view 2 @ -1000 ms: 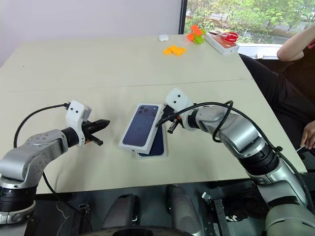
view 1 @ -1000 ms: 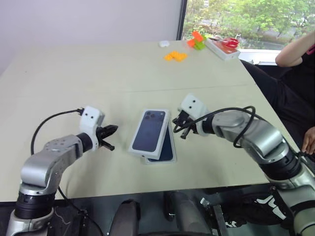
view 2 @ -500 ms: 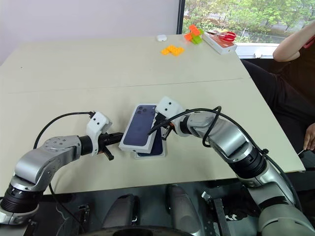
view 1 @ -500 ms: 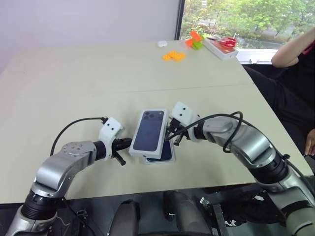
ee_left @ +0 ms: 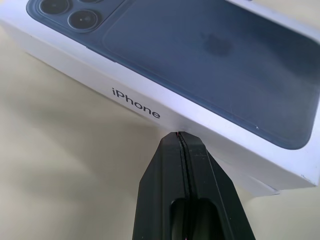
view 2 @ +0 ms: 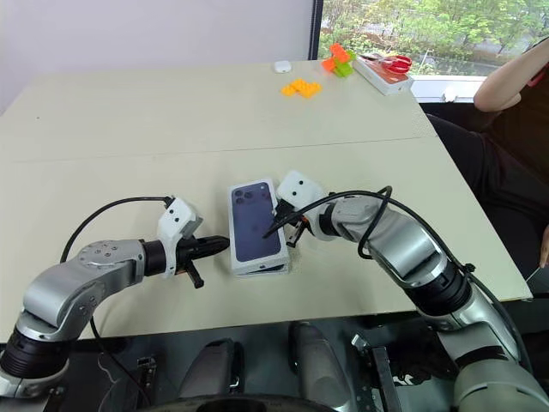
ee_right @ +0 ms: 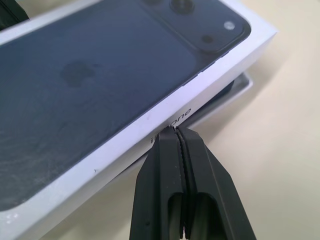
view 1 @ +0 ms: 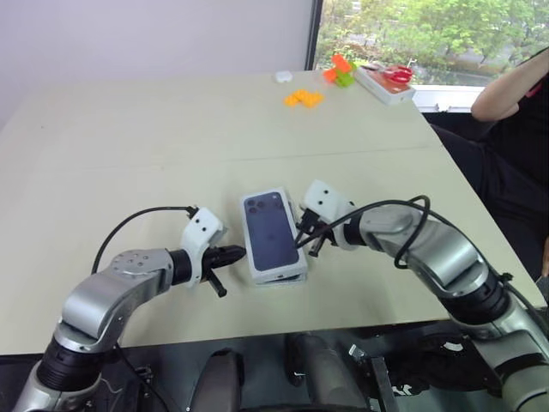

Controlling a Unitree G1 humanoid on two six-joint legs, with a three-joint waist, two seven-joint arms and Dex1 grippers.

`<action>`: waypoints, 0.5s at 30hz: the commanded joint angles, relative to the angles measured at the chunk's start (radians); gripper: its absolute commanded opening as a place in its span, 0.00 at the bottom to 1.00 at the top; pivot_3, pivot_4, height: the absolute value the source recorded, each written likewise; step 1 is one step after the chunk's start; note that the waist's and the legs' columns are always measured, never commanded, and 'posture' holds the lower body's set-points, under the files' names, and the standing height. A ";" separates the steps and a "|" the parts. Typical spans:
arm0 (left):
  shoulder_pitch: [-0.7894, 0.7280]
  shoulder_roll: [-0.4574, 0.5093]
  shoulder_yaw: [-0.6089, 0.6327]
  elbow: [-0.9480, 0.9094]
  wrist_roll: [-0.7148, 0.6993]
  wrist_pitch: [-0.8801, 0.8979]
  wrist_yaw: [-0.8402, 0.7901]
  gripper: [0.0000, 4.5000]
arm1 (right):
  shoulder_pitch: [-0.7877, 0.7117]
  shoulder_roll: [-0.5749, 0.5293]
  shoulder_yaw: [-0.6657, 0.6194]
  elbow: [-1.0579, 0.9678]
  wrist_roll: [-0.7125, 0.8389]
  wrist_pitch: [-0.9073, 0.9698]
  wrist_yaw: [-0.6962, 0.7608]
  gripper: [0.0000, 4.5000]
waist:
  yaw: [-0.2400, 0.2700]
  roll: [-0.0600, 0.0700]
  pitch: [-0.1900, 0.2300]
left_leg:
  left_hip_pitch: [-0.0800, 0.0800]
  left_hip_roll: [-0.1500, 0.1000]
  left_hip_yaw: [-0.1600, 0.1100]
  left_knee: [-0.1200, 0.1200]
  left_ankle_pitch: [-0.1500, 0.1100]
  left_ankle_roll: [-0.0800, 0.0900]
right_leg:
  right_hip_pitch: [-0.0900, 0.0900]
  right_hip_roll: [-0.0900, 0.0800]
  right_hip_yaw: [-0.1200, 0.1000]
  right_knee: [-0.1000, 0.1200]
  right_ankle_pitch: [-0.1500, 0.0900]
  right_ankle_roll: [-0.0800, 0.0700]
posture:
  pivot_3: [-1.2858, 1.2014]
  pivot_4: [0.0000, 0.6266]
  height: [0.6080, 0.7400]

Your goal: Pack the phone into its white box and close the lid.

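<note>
The lid (view 1: 272, 232), white with a dark phone picture on top, lies over the white box (ee_right: 239, 93), whose rim peeks out at one corner and along the near end (view 1: 290, 276). The phone is hidden beneath the lid. My left gripper (view 1: 238, 254) is shut, and its tip (ee_left: 178, 135) rests against the lid's left side just below the grey lettering. My right gripper (view 1: 304, 237) is also shut; its tip (ee_right: 174, 130) touches the lid's right side. The lid sits between the two tips, not fully squared with the box.
Orange and green bricks (view 1: 305, 97) and a white tray with red scissors (view 1: 388, 81) lie at the far side of the table. A person's arm (view 1: 506, 90) shows at the right edge. Bare tabletop (view 1: 129, 154) surrounds the box.
The lid has swung from slanted across the box to nearly lined up over it. My left gripper has moved right, up to the lid's side. The right gripper has kept to the right side.
</note>
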 commanded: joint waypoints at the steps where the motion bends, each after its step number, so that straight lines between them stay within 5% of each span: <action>1: -0.008 -0.010 -0.005 -0.057 -0.035 0.000 -0.014 0.00 | 0.003 -0.001 -0.014 -0.066 0.011 -0.001 0.028 0.01 | -0.001 0.000 0.000 | 0.000 0.000 0.000 0.000 0.000 0.000 | 0.000 0.000 0.000 0.000 0.000 0.000 | 0.52 0.24 0.99; 15: -0.017 -0.005 -0.013 -0.015 0.008 -0.010 0.006 0.00 | 0.020 -0.002 -0.011 -0.105 0.012 0.027 0.050 0.01 | 0.000 0.000 0.000 | 0.001 0.000 0.000 0.000 0.000 0.000 | 0.000 0.001 0.000 0.001 0.000 0.000 | 0.52 0.24 0.99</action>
